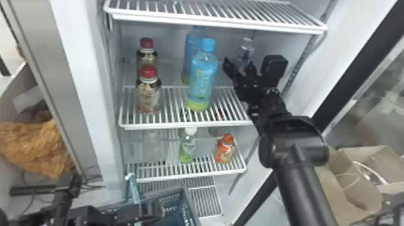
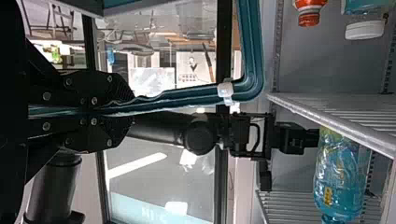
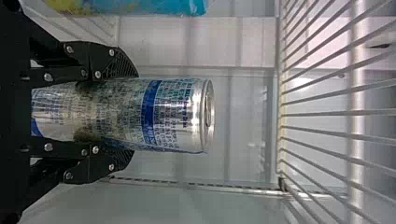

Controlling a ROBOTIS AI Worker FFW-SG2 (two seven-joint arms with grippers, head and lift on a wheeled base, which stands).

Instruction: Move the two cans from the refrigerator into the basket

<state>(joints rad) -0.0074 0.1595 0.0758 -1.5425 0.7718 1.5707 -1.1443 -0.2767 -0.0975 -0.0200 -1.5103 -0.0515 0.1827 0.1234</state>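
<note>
1. White refrigerator with wire shelves [image 1: 90,90]: around the landmark, a tall blue plastic bottle [image 1: 203,76].
2. Dark blue-grey plastic basket [image 1: 191,207]: well below the blue bottle.
3. Black right gripper [image 1: 239,67]: right of the blue bottle; fingers parted by a can's width, pressed against both its sides.
4. Black left gripper [image 1: 151,210]: below and left of the blue bottle; fingers closed on the basket's teal plastic handle [image 2: 175,95].
5. Silver metal can, blue-banded [image 3: 173,114]: upright, gripped, right of the blue bottle.
</note>
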